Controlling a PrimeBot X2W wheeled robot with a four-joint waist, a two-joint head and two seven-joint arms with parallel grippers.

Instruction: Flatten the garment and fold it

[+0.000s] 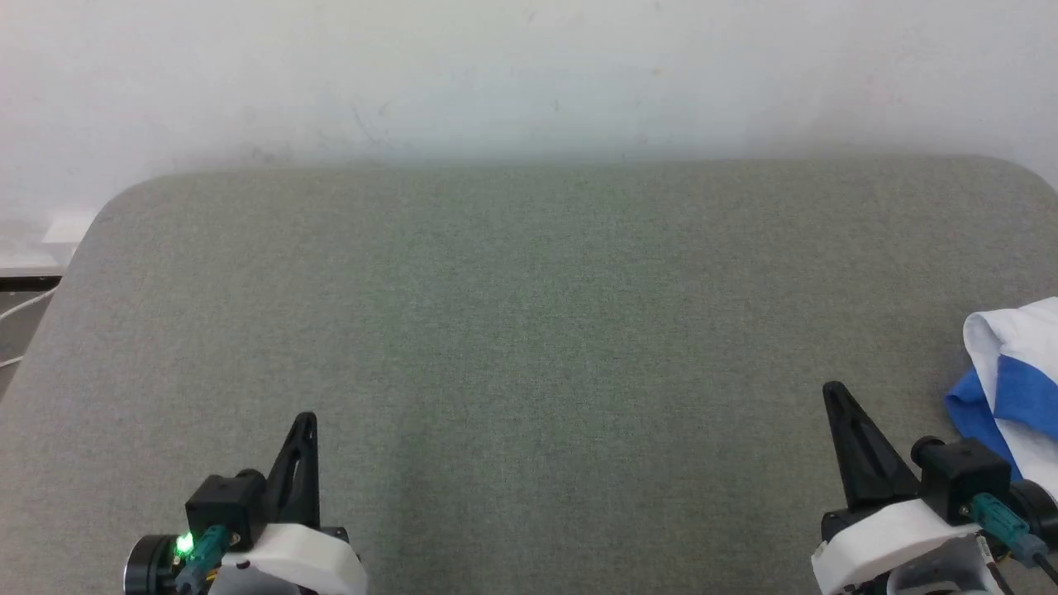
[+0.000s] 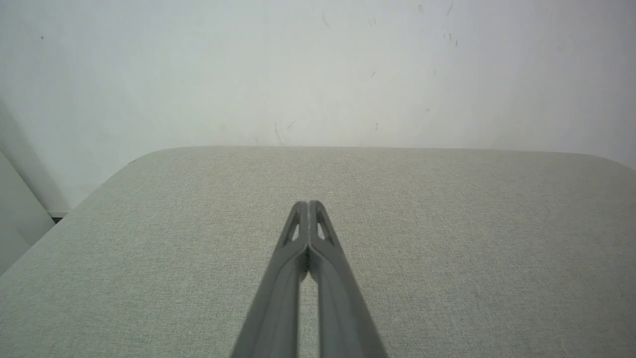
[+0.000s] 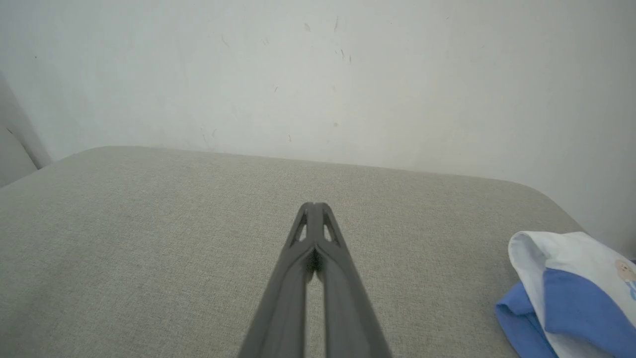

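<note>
The garment (image 1: 1012, 372), white with bright blue parts, lies bunched at the right edge of the grey-green table (image 1: 529, 330), cut off by the frame. In the right wrist view the garment (image 3: 571, 293) sits at the lower right, off to the side of the fingers. My right gripper (image 1: 833, 390) is at the lower right, shut and empty, a short way left of the cloth. In its own view the right gripper (image 3: 314, 205) has its tips pressed together. My left gripper (image 1: 306, 418) rests at the lower left, shut on nothing, and the left gripper (image 2: 308, 203) shows closed tips over bare fabric.
A pale wall (image 1: 529, 74) stands right behind the table's far edge. The table has rounded far corners. Past its left edge are a dark strip and a white cable (image 1: 21, 310).
</note>
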